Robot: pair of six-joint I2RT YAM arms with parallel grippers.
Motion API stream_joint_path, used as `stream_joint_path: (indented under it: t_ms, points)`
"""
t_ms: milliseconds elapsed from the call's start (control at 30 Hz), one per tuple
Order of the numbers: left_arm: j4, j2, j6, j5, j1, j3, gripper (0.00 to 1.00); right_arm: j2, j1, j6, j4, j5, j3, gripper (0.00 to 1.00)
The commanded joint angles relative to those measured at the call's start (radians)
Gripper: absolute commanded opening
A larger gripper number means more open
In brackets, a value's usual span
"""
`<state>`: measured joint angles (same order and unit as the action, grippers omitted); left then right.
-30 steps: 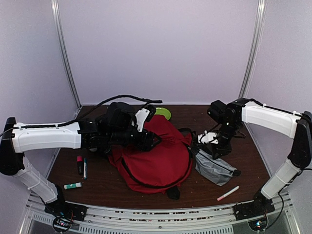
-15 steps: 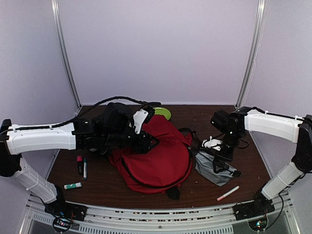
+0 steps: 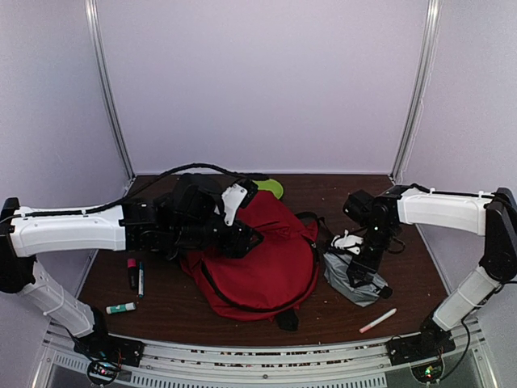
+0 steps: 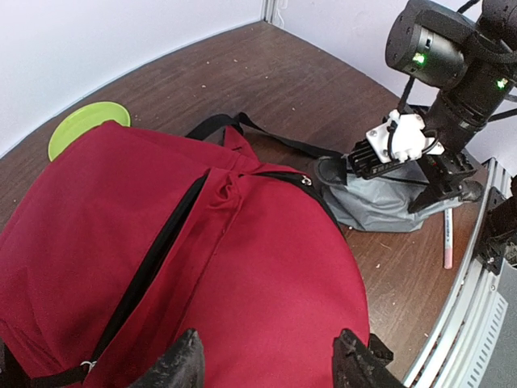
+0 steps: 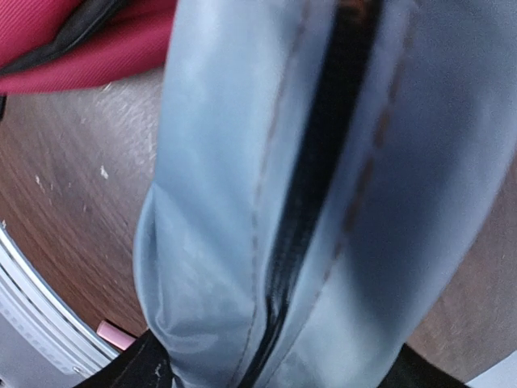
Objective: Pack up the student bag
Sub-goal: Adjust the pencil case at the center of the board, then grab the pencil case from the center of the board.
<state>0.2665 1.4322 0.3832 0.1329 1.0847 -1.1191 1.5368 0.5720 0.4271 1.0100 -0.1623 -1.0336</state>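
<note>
The student bag, a big red backpack with black zippers, lies in the middle of the table. My left gripper hovers over its upper left part, open. In the left wrist view its fingertips stand wide apart above the bag. To the bag's right a small grey pouch lies on the table. My right gripper is down on it, open. In the right wrist view the pouch fills the gap, with a black finger on each side of it.
A green plate lies behind the bag. A pink pen rests near the front right edge. Left of the bag are a red marker, a dark pen and a glue stick. Black straps trail toward the pouch.
My right gripper has come down from beside the bag onto the grey pouch, its fingers now either side of it. The left arm has barely moved.
</note>
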Motion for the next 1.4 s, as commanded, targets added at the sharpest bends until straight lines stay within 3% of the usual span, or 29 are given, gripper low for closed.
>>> stream_joint_path:
  t_ms: [0, 67, 267, 433, 567, 700, 833, 1033, 1167, 1367]
  points:
    - [0.024, 0.003, -0.033, 0.028, 0.009, -0.020, 0.57, -0.028, 0.003, -0.030, -0.030, 0.072, -0.002, 0.74]
    - [0.032, 0.002, -0.040, 0.030, 0.011, -0.028, 0.57, -0.043, 0.004, -0.034, -0.015, 0.083, -0.010, 0.74]
    - [0.033, 0.000, -0.056, 0.031, 0.011, -0.030, 0.57, -0.099, 0.011, -0.060, 0.012, -0.010, -0.031, 0.93]
    - [0.031, 0.007, -0.055, 0.029, 0.012, -0.032, 0.57, -0.044, 0.046, -0.056, -0.018, -0.020, -0.005, 0.96]
    - [0.031, 0.002, -0.056, 0.035, 0.018, -0.023, 0.57, -0.005, 0.058, -0.071, -0.080, 0.067, 0.023, 0.95]
    - [0.044, 0.010, -0.096, 0.046, 0.047, -0.026, 0.57, -0.026, 0.053, -0.085, -0.091, 0.143, 0.028, 0.78]
    - [0.119, 0.068, -0.184, 0.102, 0.105, -0.093, 0.62, -0.081, 0.032, -0.082, -0.067, 0.138, 0.012, 0.49]
    - [0.271, 0.194, -0.347, 0.160, 0.209, -0.217, 0.69, -0.145, -0.045, -0.058, -0.047, -0.013, -0.003, 0.18]
    - [0.357, 0.258, -0.411, 0.167, 0.254, -0.282, 0.70, -0.230, -0.092, -0.040, -0.078, -0.121, 0.012, 0.07]
    - [0.424, 0.396, -0.449, 0.190, 0.311, -0.377, 0.70, -0.323, -0.219, -0.068, -0.149, -0.207, 0.037, 0.03]
